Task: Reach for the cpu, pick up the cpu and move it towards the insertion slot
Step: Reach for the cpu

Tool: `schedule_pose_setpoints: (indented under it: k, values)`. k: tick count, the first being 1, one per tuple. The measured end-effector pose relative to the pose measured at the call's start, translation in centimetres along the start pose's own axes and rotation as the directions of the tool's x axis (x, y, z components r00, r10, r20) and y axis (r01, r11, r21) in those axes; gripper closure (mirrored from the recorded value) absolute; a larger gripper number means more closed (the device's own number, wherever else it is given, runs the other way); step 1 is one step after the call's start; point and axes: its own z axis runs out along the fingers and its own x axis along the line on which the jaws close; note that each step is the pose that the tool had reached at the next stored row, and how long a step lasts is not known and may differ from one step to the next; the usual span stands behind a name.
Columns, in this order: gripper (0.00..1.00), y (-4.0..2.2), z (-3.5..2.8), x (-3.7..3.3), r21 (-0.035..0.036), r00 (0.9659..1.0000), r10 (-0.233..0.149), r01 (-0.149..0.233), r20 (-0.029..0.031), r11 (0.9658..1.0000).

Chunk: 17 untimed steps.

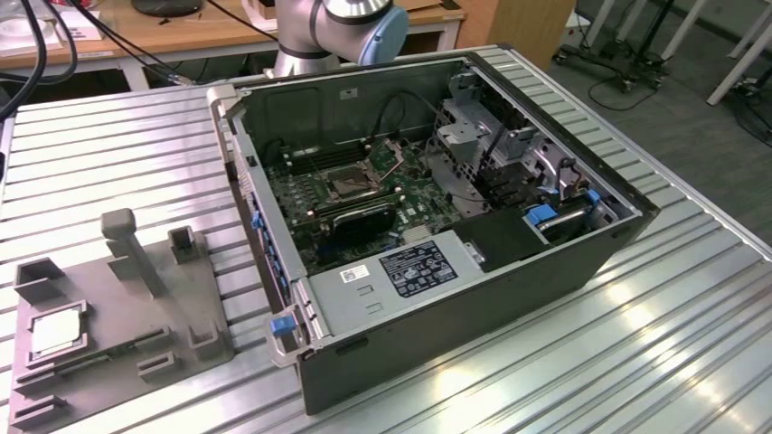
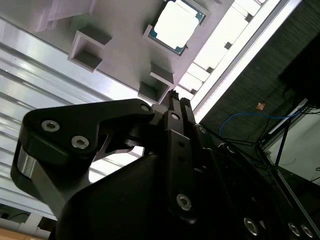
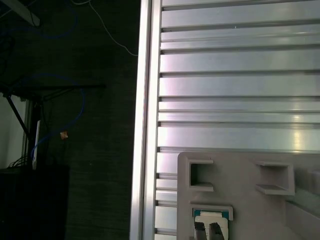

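CPU (image 2: 177, 24) lies flat in its recess of the grey tray (image 2: 115, 55) on the worktop (image 2: 30, 65) — beyond the end effector (image 2: 179, 100), apart from it, not held. Grip state: shut on nothing — the end effector is empty.

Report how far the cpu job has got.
Done: nothing lifted; the cpu lies in its grey tray pocket. In hand: the gripper hangs over the tray near the cpu, apart from it. Left: the grasp and the carry to the insertion slot.
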Motion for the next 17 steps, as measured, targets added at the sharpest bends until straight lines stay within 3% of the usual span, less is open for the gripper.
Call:
schedule_pose_setpoints:
  k: [1, 5, 6, 10, 11, 15, 16, 17]
  values:
    - [0.82, 0.00, 0.01, 0.00, 0.0000, 1.0000, 0.000, 0.000, 0.0000, 1.0000]
    - [0.81, 0.00, 0.07, 0.00, 0.0000, 1.0000, 0.000, 0.000, 0.0001, 1.0000]
    - [0.75, 0.00, 0.09, 0.00, 0.0000, 1.0000, 0.000, 0.000, 0.0000, 1.0000]
    - [0.73, -0.01, 0.16, 0.00, 0.0000, 1.0000, 0.000, 0.000, 0.0001, 1.0000]
    - [0.67, -0.01, 0.18, 0.00, -0.0001, 1.0000, 0.000, 0.000, 0.0001, 1.0000]
    - [0.66, -0.01, 0.26, 0.00, 0.0000, 1.0000, 0.000, 0.000, 0.0000, 1.0000]
    - [0.60, -0.01, 0.27, 0.00, 0.0000, 1.0000, 0.000, 0.000, 0.0000, 1.0000]
    - [0.60, -0.01, 0.28, 0.00, 0.0000, 1.0000, 0.000, 0.000, 0.0000, 1.0000]
